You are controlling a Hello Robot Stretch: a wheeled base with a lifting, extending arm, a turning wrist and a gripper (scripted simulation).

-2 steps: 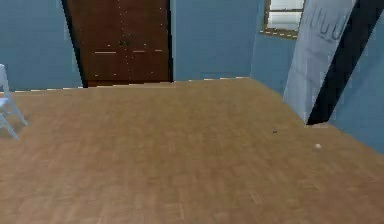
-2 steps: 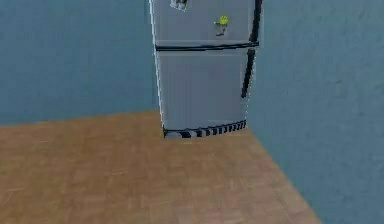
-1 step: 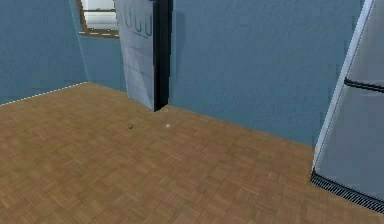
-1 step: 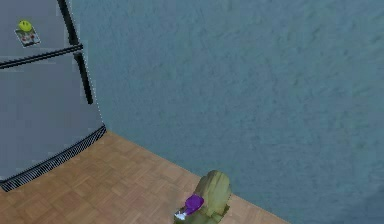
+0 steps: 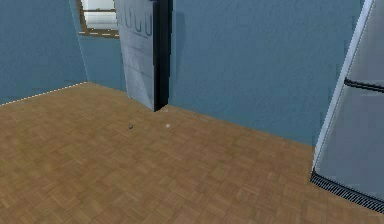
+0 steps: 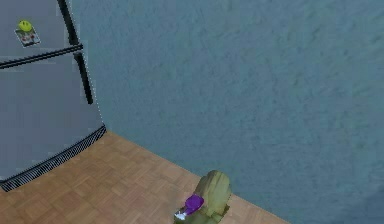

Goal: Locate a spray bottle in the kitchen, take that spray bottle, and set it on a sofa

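Plainly, the spray bottle's place could not be told, nor the jaws' state. An olive lump (image 6: 212,192) with a purple bit (image 6: 194,204) lay on the floor (image 6: 120,185) by the wall (image 6: 250,80) (possibly unrelated). Risks were mistaking it for the target and the base clipping the fridge (image 6: 40,100).

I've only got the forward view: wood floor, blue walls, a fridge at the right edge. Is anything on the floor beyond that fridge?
Observer: Yes. In the arm side view an olive lump sits on the floor by the wall, right of the fridge.
Operator: Is that my target?
Observer: I can't tell. A purple thing with a white tip lies at the lump's left side.
Operator: Anything on the fridge itself?
Observer: A small yellow-green item is stuck on its upper door.
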